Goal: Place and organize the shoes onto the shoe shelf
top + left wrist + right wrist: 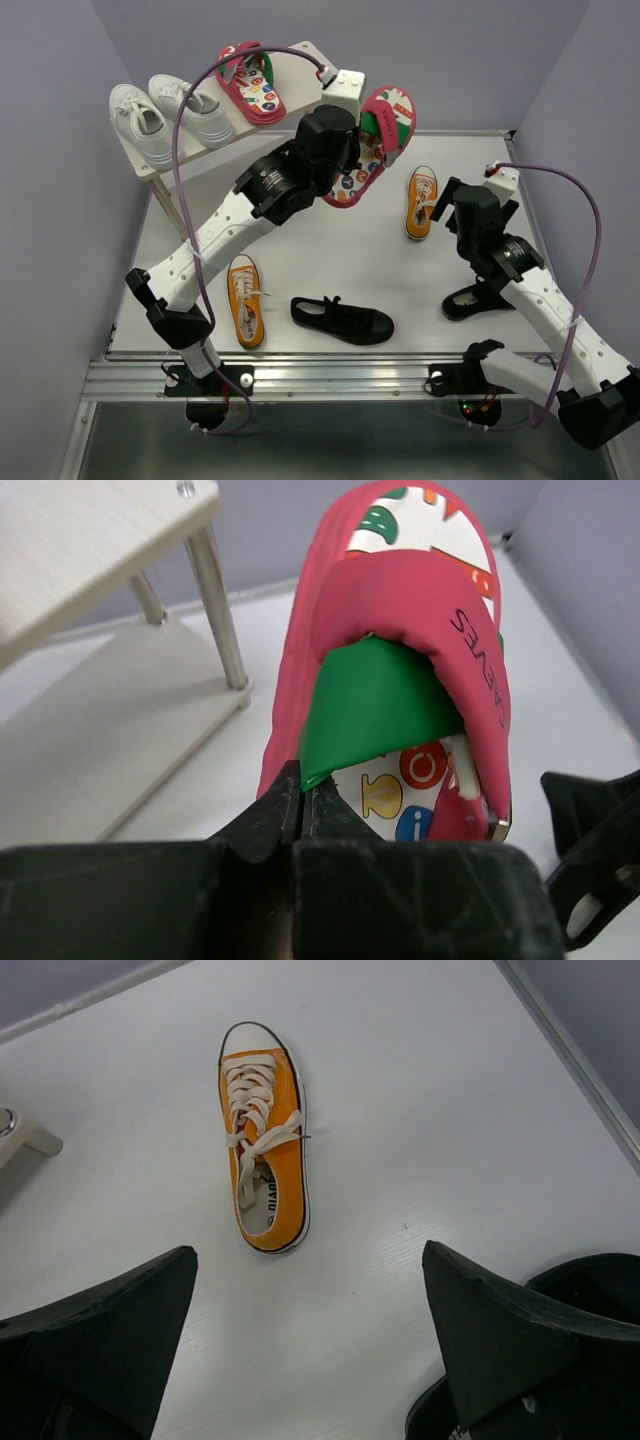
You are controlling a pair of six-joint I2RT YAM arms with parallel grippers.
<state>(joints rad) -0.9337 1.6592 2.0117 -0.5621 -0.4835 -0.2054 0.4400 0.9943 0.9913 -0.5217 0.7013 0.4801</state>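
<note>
My left gripper point(360, 137) is shut on the green strap point(385, 705) of a red flip-flop point(378, 150) and holds it in the air to the right of the shoe shelf point(300, 55). The jaws pinch the strap's edge point(300, 780). The other flip-flop point(252, 82) and a pair of white sneakers point(165, 115) stand on the shelf's top board. My right gripper point(442, 208) is open and empty above the table, to the right of an orange sneaker point(262, 1150), which also shows in the top view point(422, 200).
A second orange sneaker point(245, 300) and a black strap shoe point(342, 320) lie near the front of the table. Another black shoe point(478, 298) lies partly under my right arm. The shelf's lower board point(100, 740) and a metal leg point(220, 610) are left of the held flip-flop.
</note>
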